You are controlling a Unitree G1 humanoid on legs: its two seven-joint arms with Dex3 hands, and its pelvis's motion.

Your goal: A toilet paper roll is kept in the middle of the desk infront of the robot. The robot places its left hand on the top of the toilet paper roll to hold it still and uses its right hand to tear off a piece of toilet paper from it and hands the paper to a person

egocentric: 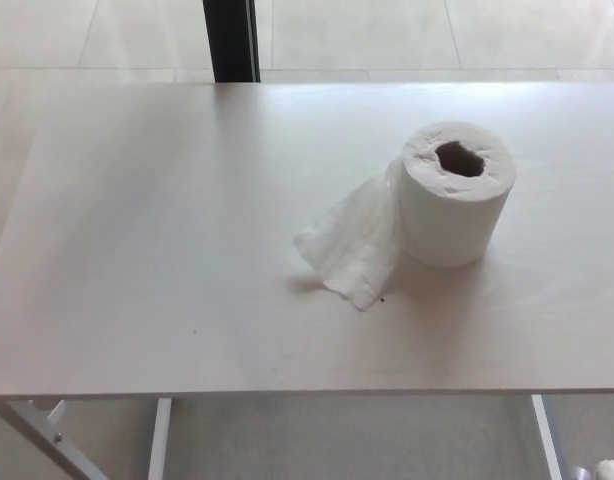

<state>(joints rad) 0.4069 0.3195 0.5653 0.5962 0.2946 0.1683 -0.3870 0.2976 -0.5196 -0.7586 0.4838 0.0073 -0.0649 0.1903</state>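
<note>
The roll [455,193] stands upright right of centre on the tabletop [167,240], its loose sheet [352,245] lying crumpled at its left. Neither hand is visible; bottom right, perhaps something white [611,469]

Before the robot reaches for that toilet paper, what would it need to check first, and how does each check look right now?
1. Toilet paper roll standing upright on the desk: ok.
2. Top of the roll free for the left hand to press on: ok.
3. Loose tail of paper hanging out on the roll's left, resting on the desk, ready to grab: ok.
4. Left and right hands ready: cannot tell, neither is in view.
5. Person waiting to receive the paper: cannot tell, nobody shows.
</note>
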